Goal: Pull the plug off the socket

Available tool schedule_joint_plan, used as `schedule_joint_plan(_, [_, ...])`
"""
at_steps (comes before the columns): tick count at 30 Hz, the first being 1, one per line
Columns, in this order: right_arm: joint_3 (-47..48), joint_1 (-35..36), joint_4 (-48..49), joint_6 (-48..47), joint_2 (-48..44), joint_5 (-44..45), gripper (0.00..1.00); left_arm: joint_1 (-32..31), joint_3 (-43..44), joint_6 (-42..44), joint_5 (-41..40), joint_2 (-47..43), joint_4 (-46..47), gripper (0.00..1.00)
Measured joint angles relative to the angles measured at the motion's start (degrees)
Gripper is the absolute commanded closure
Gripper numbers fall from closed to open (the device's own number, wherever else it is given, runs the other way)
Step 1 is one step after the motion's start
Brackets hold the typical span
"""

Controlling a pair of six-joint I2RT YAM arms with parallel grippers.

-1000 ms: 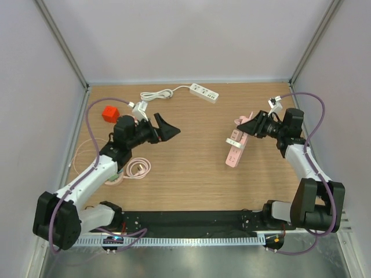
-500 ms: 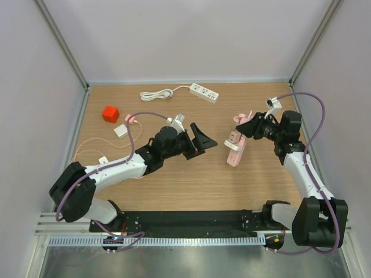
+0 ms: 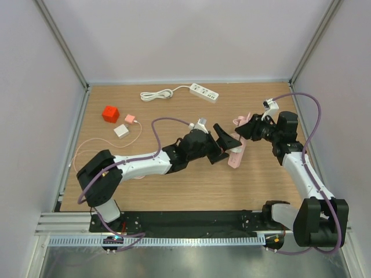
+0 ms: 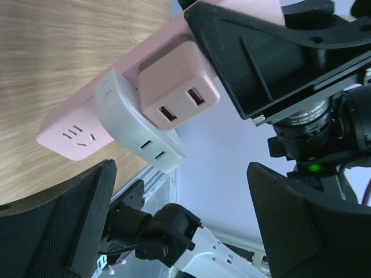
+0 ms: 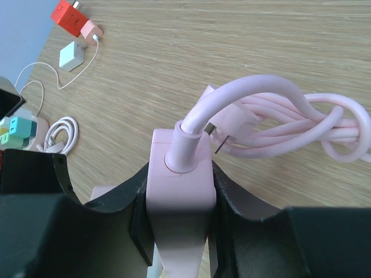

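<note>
Pink socket strip with white plug, pink plug

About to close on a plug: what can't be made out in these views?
Top view: left gripper covers the pink plug and white plug on the power strip.
Left wrist view: right gripper hides the strip's far end.
Right wrist view: right gripper hides most of both plugs.

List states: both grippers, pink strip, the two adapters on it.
left gripper: open, holding nothing
right gripper: shut on the pink power strip's cord end
pink power strip: held by the right gripper
pink adapter: plugged into the strip
white adapter: plugged in beside it
</note>
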Motion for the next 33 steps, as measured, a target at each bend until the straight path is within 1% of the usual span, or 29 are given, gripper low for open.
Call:
schedule_joint_plan(4, [0.00, 0.00, -0.31, -0.04, 0.00, 0.33, 0.99, -1.22, 1.38, -1.09, -1.55, 1.86, -1.40, 0.03])
schedule_joint_plan(11, [0.00, 0.00, -0.52, -0.20, 0.00, 0.68, 0.99, -1.33, 1.51, -1.36, -5.07, 3.15, -3.58, 0.05])
schedule_joint_plan(13, [0.00, 0.00, -0.72, -0.26, 0.00, 0.76, 0.99, -1.31, 1.51, -1.38, -5.99, 3.91, -3.82, 0.09])
schedule_joint_plan(17, [0.00, 0.00, -0.87, -0.61, 0.00, 0.96, 0.99, -1.31, 1.51, -1.51, -6.71, 5.27, -3.87, 0.18])
schedule_joint_plan(18, [0.00, 0.00, -1.03, -0.74, 0.00, 1.03, 0.99, -1.31, 1.51, -1.55, -6.75, 5.38, -3.85, 0.27])
schedule_joint_plan(19, [0.00, 0.00, -1.11, -0.85, 0.00, 1.05, 0.99, -1.31, 1.49, -1.75, -6.86, 5.40, -3.82, 0.32])
schedule_joint_plan(20, [0.00, 0.00, -1.14, -0.90, 0.00, 1.07, 0.99, -1.31, 1.46, -1.75, -7.13, 5.40, -3.74, 0.35])
schedule_joint_plan(25, [0.00, 0.00, -1.16, -1.11, 0.00, 1.18, 0.99, -1.25, 1.11, -1.53, -7.61, 5.40, -3.32, 0.35])
schedule_joint_plan(30, [0.00, 0.00, -1.11, -1.11, 0.00, 1.25, 0.99, -0.98, 1.11, -1.84, -7.48, 5.44, -2.27, 0.34])
schedule_joint_plan(31, [0.00, 0.00, -1.11, -1.09, 0.00, 1.25, 0.99, -0.96, 1.11, -2.16, -7.41, 5.55, -1.77, 0.34])
schedule_joint_plan(33, [0.00, 0.00, -1.07, -1.11, 0.00, 1.42, 0.99, -0.92, 1.11, -3.21, -7.21, 6.01, -0.57, 0.39])
